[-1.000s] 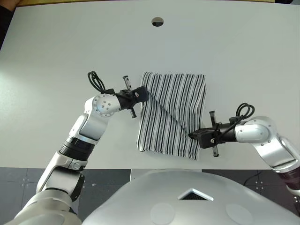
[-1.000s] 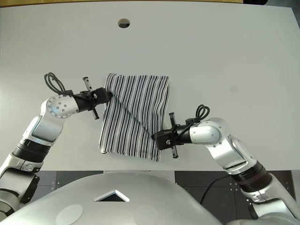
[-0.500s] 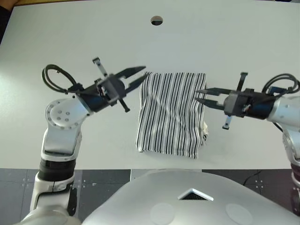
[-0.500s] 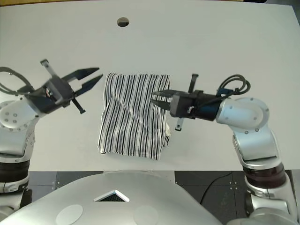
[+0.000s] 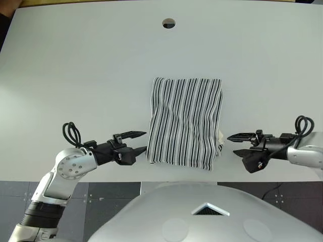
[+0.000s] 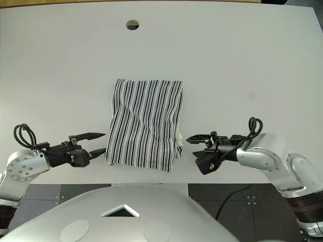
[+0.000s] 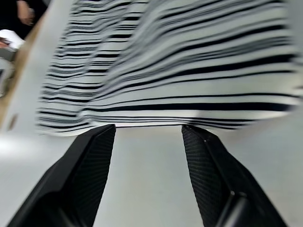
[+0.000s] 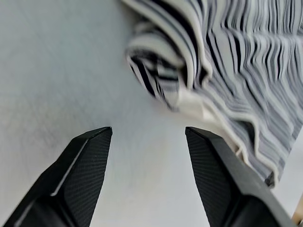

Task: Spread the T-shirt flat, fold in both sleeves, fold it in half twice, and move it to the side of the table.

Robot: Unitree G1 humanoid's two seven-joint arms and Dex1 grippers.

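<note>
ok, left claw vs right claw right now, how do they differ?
The left claw points at the T-shirt from its left side, the right claw from its right. The left claw faces a straight, flat edge; the right claw faces a bunched edge with layers poking out. Shared: both open, near the front corners, neither touching the cloth.

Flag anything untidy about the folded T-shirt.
A small bunch of fabric pokes out of the T-shirt on its right edge, near the front corner; the rest lies as a slightly wrinkled rectangle.
</note>
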